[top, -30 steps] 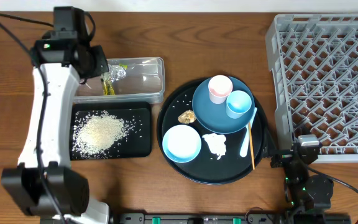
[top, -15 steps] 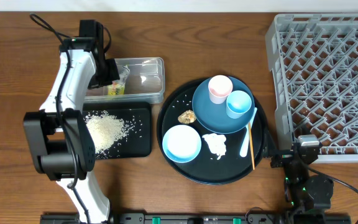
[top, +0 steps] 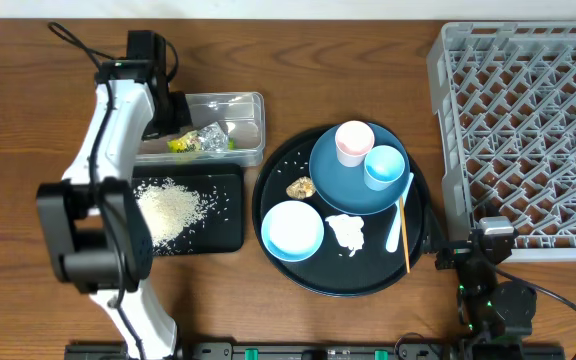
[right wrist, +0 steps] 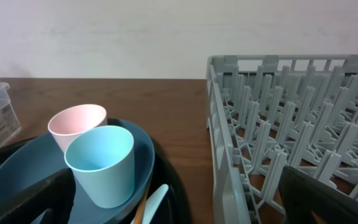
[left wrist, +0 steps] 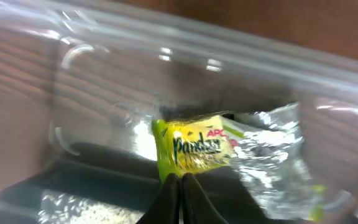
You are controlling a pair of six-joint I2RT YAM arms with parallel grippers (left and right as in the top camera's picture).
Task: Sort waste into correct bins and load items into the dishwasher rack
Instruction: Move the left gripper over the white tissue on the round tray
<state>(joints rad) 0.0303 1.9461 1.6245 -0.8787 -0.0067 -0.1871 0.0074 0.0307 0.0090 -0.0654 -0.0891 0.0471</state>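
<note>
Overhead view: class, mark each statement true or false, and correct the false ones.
1. The yellow-green packet lies in the clear tub. True.
2. The pink cup stands in the clear tub. False: it stands on the dark blue plate, beside the light blue cup.
3. The rice lies on the rectangular black tray. True.
4. The chopstick lies on the rectangular black tray. False: it lies on the round black tray, beside the spoon.
5. The left claw is open. False: it is shut.
</note>
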